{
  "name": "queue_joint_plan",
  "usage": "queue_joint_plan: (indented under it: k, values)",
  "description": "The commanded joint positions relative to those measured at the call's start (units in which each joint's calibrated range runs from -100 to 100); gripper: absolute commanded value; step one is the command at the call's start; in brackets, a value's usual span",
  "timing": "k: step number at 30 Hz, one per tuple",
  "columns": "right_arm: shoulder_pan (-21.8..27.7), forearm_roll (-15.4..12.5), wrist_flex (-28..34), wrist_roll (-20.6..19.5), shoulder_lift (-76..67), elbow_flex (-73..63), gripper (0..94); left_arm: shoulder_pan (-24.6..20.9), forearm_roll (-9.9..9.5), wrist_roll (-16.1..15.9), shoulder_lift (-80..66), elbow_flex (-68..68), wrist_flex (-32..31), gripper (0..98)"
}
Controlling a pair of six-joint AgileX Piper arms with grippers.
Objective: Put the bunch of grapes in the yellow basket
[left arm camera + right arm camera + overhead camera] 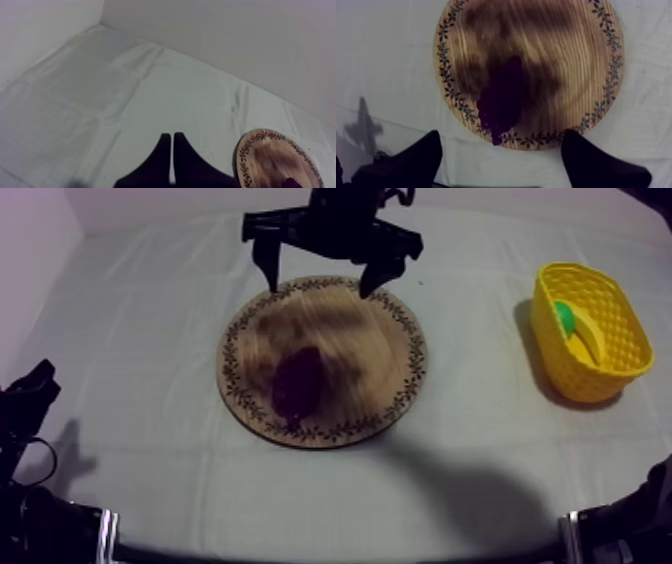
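— Grapes (300, 380): where do they lie?
— On the wooden board (375, 338), toward its near-left rim, a dark purple heap flat on the wood. Nothing touches them.
— And the right hand (320, 288)?
— It hangs above the board's far rim, its two black fingers spread wide with nothing between them (from its own camera the bunch lies ahead, in line with the gap).
— The left hand (172, 136)?
— Low at its own side of the bench (150, 338), fingers pressed together into a narrow wedge, holding nothing.
— So how much is done?
— By my reading, only the approach. No grasp, no lift. The yellow basket (583, 383) stands well apart at the right side, with something green and yellow in it already, but no grapes.
— What is left?
— Nearly all: come down over the bunch, close on it, raise it, carry it right, release it inside the basket.
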Motion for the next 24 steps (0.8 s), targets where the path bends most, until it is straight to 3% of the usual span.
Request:
queue_joint_plan:
  k: [1,24]
  values:
    - [0.19,-0.10,0.11,-0.28,0.92,-0.08,69.3,0.02,0.01,-0.01,0.02,-0.04,-0.01,0.0]
    - [-0.94,-4.80,-2.12,-2.04,16.47,-0.84,70.3,0.02,0.01,-0.01,0.02,-0.04,-0.01,0.0]
